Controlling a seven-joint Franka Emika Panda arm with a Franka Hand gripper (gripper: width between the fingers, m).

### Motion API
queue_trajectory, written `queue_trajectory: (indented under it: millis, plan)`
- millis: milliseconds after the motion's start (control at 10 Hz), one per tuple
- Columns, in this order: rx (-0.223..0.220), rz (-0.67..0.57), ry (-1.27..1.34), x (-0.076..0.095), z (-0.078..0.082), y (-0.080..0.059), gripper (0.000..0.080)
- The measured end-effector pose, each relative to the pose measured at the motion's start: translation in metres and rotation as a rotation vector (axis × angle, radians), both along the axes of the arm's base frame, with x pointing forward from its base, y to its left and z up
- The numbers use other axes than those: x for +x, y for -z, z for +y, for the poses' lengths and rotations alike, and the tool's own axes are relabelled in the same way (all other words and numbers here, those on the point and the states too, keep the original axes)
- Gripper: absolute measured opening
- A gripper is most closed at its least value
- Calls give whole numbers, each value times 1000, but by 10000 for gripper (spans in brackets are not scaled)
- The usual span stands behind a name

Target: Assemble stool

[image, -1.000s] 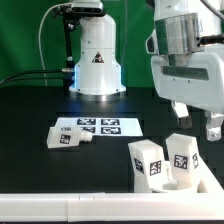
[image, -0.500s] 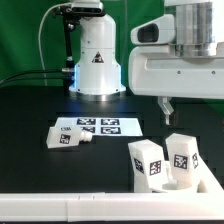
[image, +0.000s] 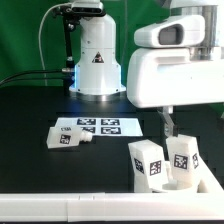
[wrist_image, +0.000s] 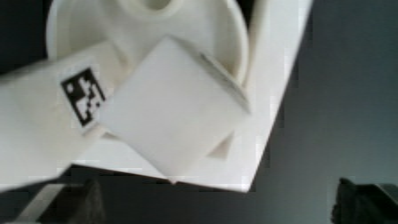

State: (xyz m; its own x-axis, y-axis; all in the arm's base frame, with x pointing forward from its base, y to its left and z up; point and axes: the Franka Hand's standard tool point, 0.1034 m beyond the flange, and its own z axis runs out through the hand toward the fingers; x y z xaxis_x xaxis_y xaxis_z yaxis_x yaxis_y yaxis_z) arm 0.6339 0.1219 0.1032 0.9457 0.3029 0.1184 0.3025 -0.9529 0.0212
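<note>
I see the black tabletop filling most of the exterior frame. The white Franka arm looms in the upper right. A long white corner rail runs along the bottom edge. The flat white marker board lies at centre, with a chunky white tagged lying leg just left of it. At lower right sits the round white plastic disc seat, where the left upright leg and right upright leg stand. The fingers hover close above these legs. In the wrist view they are spread wide, pinching nothing.
</note>
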Motion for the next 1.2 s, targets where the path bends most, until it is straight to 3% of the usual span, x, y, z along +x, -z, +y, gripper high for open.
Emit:
queue_trajectory:
  millis: [100,500,700,1000,1200]
  plan:
    - [-8,-58,-54,-4,1,2,649]
    - [-62,-37,-280,-6,-10,3,649]
    - [-66,21,-324,-12,-17,13,649]
    - [-96,15,-416,-12,-14,30,649]
    - [-118,16,-483,-12,-8,30,649]
